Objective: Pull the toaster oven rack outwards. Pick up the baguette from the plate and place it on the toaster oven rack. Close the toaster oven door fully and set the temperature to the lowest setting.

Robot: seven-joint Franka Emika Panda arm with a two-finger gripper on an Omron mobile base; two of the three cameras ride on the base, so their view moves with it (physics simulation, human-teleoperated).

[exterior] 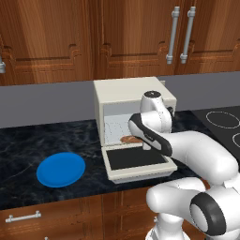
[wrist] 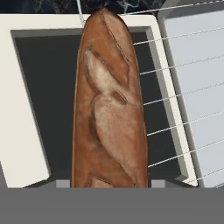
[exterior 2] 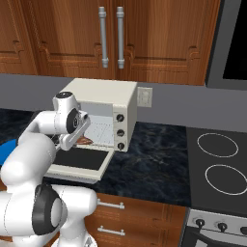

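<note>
Left base view shows the boxy cream-white toaster oven [exterior: 131, 96] on a dark marbled stone counter [exterior: 28, 140] beneath brown wooden cabinets [exterior: 56, 37], its cream-framed drop-down door with dark glass pane [exterior: 136, 159] lying fully open, and the flat round bright blue plate [exterior: 61, 169] bare, well apart to the oven's left; a black glass cooktop with white ring markings [exterior 2: 217, 164] lies to the oven's right, and the white arm's wrist blocks much of the oven mouth. The two-finger gripper [exterior: 140, 140] sits just above the open door at the cavity's front. Hand view has the slender brown crusty baguette [wrist: 109, 105] running lengthwise from between the jaws, over the thin silvery wire rack [wrist: 175, 87] and door; the fingertips are hidden, so I cannot tell whether the jaws pinch it
</note>
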